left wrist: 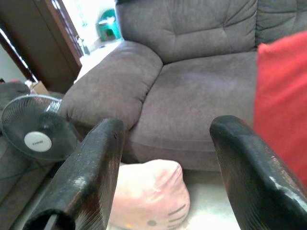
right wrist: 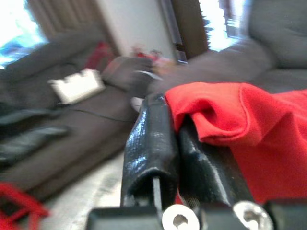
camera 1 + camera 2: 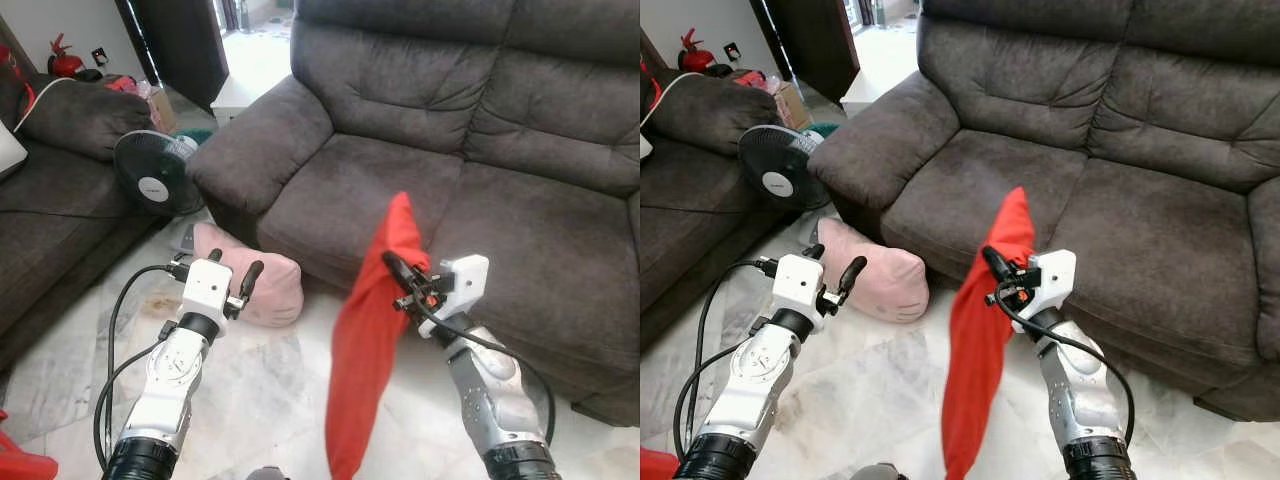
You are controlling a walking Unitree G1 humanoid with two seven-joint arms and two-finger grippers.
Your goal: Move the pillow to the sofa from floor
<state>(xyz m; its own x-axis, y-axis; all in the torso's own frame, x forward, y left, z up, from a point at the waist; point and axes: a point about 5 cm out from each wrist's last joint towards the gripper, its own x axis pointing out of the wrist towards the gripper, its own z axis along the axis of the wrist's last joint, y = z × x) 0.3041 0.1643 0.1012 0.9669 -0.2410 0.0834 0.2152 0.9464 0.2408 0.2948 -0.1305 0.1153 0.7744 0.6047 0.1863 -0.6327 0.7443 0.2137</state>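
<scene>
1. The red pillow (image 3: 368, 345) is held by the right gripper (image 3: 398, 272). The fingers (image 2: 158, 139) are pressed together on a fold of fabric near its top corner; the rest hangs limp below the gripper, clear of the floor (image 3: 270, 400).
2. The sofa (image 3: 480, 190) seat lies just ahead of and slightly below the right gripper. The step in hand is judged to be the carry over the seat edge, with release not yet due.
3. The grip is only a pinch of cloth, so it should be kept firmly shut until the pillow is over the cushion; a quick swing could pull the fold free.
4. The gripper should be raised and pushed forward so the hanging lower end clears the front edge of the seat instead of dragging against it.
5. Release is best made once most of the pillow is above the seat, well past the edge. Otherwise it is likely to slide back to the floor.
6. The left gripper (image 3: 232, 278) is held up with fingers spread wide and nothing between them. A pink pillow (image 3: 250, 280) lies on the floor just ahead of and below it, against the sofa base.
7. The left arm should be kept out of the red pillow's path. The fan (image 3: 155, 175) beyond it need not be touched.
</scene>
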